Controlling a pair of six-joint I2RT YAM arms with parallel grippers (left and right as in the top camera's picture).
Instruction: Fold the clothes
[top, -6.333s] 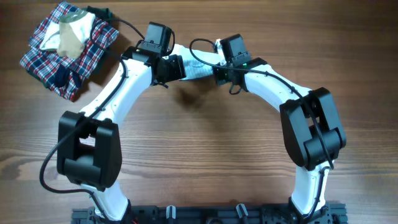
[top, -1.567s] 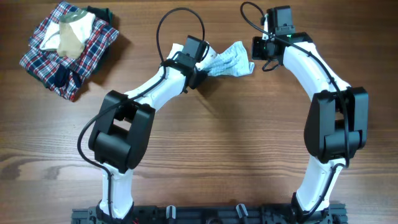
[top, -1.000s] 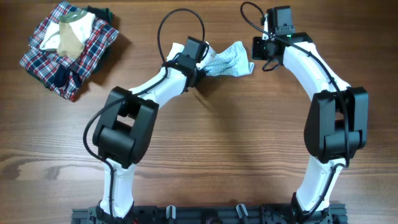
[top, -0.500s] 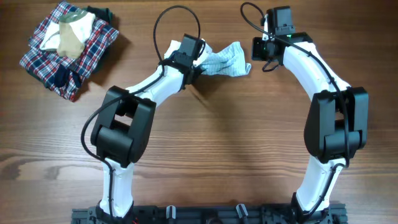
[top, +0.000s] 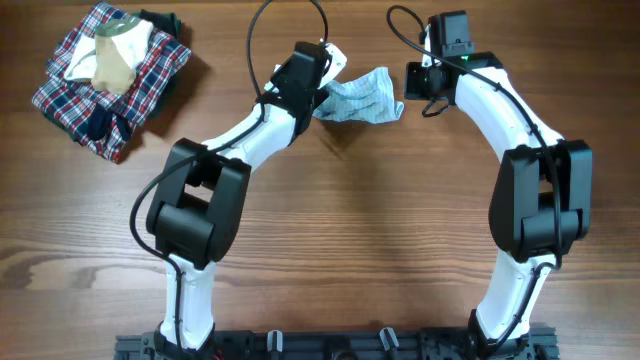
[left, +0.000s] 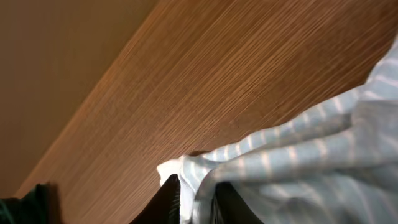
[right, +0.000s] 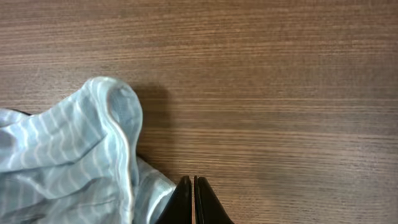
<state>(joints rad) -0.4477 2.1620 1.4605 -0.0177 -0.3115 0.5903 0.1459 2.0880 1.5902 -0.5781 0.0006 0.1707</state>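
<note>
The clothes (top: 362, 98), a small pale blue-white striped garment, lie crumpled at the far middle of the table. My left gripper (top: 322, 82) is part open around their left corner. In the left wrist view that white-edged corner (left: 186, 171) sits loose between the dark jaws of the left gripper (left: 198, 200), and the rest of the striped fabric (left: 311, 155) trails to the right. My right gripper (top: 408, 88) is shut and empty just past the garment's right edge. In the right wrist view its fingertips (right: 194, 198) rest beside the cloth (right: 74, 162), touching none of it.
A red-navy-white plaid garment (top: 130, 95) with a beige-cream one (top: 110, 60) on top lies at the far left corner. A dark object (top: 160, 18) sits behind that pile. Bare wooden table (top: 350, 230) spreads between both arm bases.
My left gripper has moved toward the far edge of the table. The right arm has moved to the right and up a little.
</note>
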